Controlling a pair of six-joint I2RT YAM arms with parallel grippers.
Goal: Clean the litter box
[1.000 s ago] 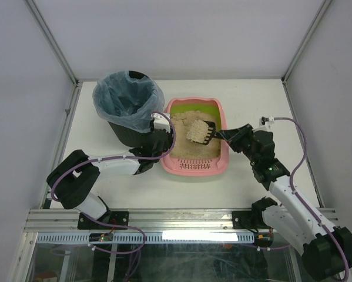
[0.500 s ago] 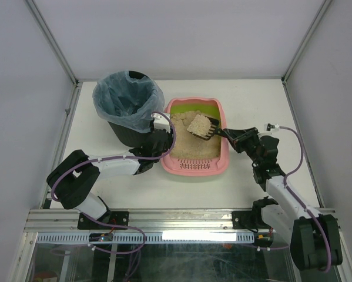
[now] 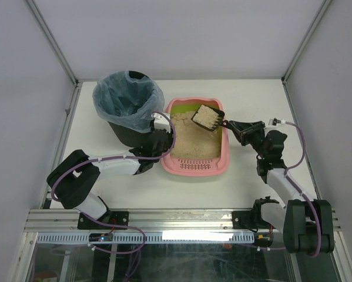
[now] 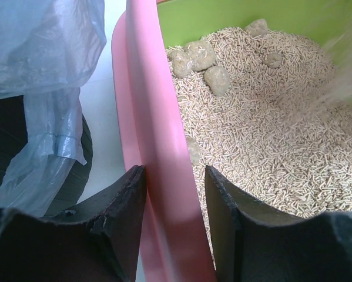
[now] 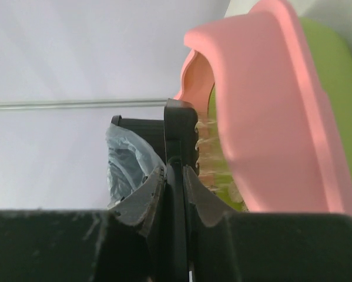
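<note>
The litter box [image 3: 193, 167] sits flat on the counter [image 3: 252, 100], pink with that lime-green inner rim. The left tool [image 4: 174, 176] has a finger on either side of the box's left wall and is pinching it. The right tool [image 3: 232, 125] is clamped tight on the handle of the black scoop [image 3: 208, 117], which hangs over the box's far right corner, loaded with tan litter. A few greyish clumps [image 4: 202, 59] lie in the litter toward the box's far end. The black bin [image 3: 128, 106] with the blue bag stands just left of the box.
</note>
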